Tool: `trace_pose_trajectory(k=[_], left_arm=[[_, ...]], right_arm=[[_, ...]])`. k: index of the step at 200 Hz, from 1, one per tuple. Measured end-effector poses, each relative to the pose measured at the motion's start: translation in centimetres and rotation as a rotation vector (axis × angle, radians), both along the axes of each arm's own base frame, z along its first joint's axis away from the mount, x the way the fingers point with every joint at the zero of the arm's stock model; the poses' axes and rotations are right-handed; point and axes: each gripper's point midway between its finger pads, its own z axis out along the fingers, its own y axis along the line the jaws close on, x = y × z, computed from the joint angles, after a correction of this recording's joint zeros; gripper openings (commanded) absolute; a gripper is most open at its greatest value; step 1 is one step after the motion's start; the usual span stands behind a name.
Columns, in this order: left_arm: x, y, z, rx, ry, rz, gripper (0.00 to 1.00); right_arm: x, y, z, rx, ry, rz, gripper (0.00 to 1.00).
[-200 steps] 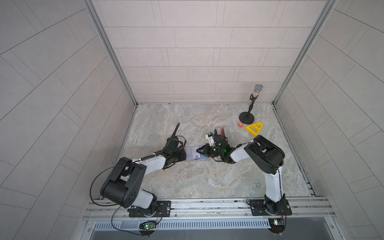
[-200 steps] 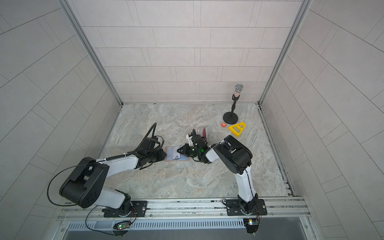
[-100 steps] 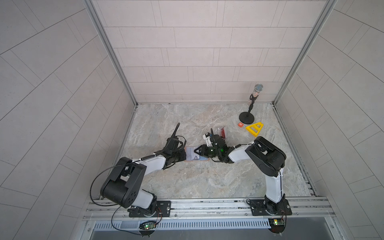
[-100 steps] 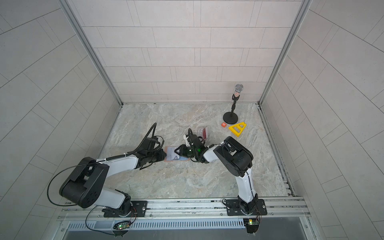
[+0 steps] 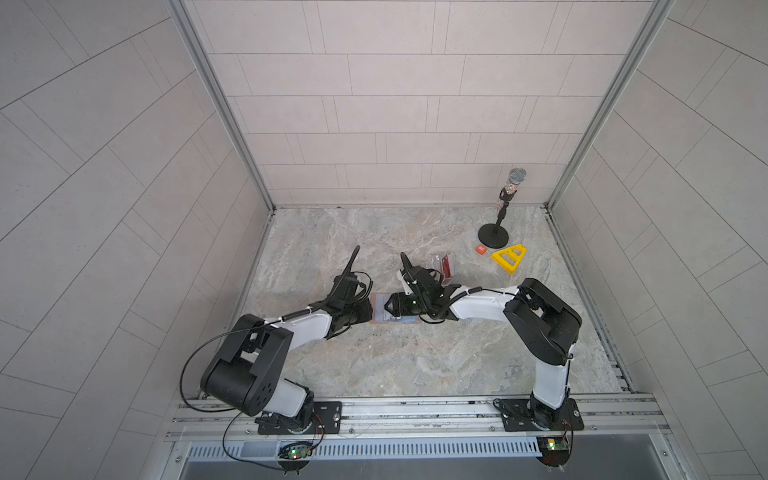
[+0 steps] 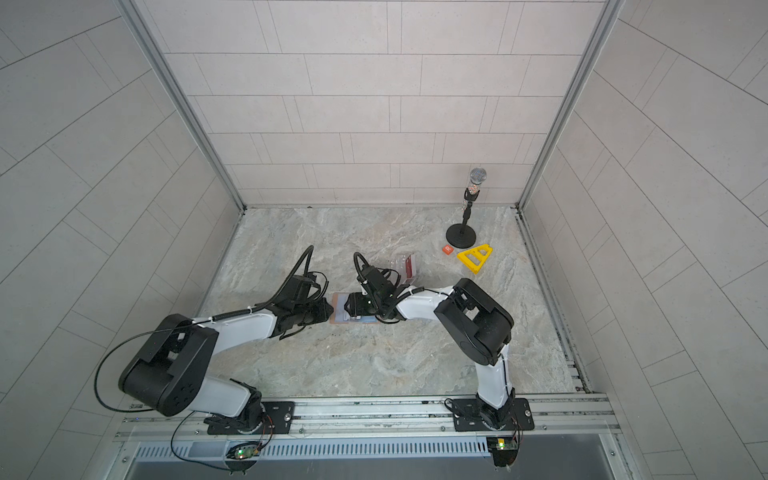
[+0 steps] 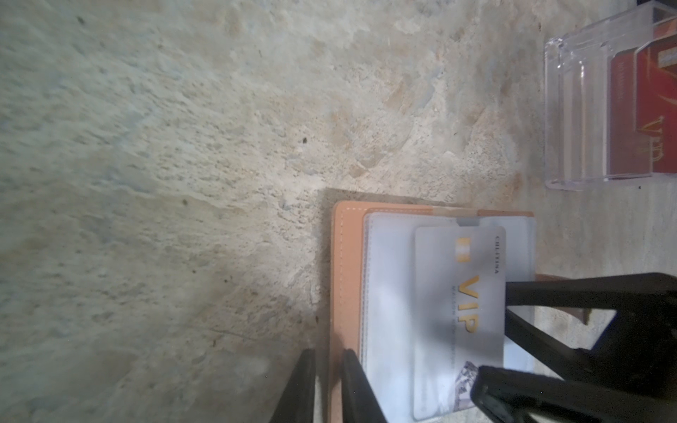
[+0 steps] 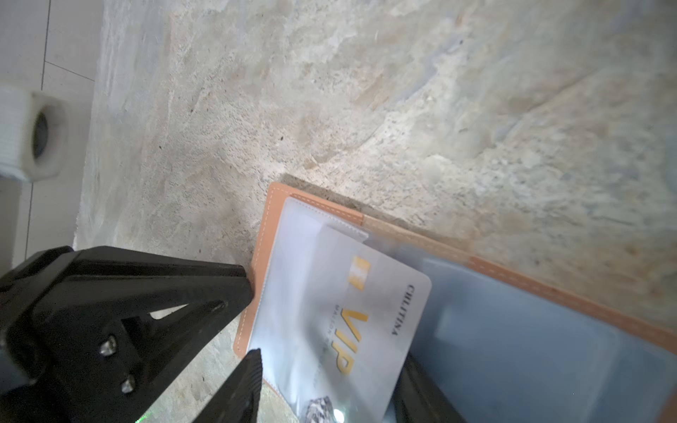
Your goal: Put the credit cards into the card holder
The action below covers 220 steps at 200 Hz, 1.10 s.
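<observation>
The tan-pink card holder (image 5: 379,309) (image 6: 338,311) lies open on the stone table between both arms, its clear sleeves facing up. My left gripper (image 7: 328,357) (image 5: 368,309) is shut on the holder's leather edge (image 7: 348,256). A whitish VIP credit card (image 7: 461,311) (image 8: 366,293) lies on the sleeves, its far end hazy as if tucked under one. My right gripper (image 8: 331,360) (image 5: 390,309) stands open, one finger on each side of that card, not touching it. A dark red credit card (image 7: 644,110) (image 5: 446,266) stands in a clear box behind.
The clear plastic box (image 7: 571,110) (image 5: 436,266) sits just behind the right wrist. At the back right are a microphone on a round stand (image 5: 494,232), a small orange tile (image 5: 481,249) and a yellow triangular frame (image 5: 509,257). Walls close in on three sides.
My right gripper has gone from shut to open, letting go of the whitish card, and has shifted slightly left over the holder. The left gripper has not moved.
</observation>
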Motion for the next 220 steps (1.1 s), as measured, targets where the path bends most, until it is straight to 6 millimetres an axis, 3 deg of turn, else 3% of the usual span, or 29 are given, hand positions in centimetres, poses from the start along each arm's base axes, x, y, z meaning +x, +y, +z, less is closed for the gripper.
trace_pose_trajectory(k=[48,102,174,220], left_arm=[[-0.1,-0.3,0.0,-0.008,0.004,-0.010,0.20],[-0.2,-0.4,0.0,-0.012,0.006,-0.016,0.20],[-0.2,-0.4,0.0,-0.013,0.005,-0.016,0.20],[-0.2,-0.4,0.0,-0.013,0.005,-0.017,0.20]], right_arm=[[-0.2,-0.5,0.1,-0.058,0.006,0.020,0.61],[-0.1,-1.9,-0.3,-0.160,0.006,0.020,0.47],[-0.3,-2.7,-0.6,-0.210,0.006,0.028,0.38],[-0.3,-3.2,-0.8,-0.238,0.008,0.026,0.20]])
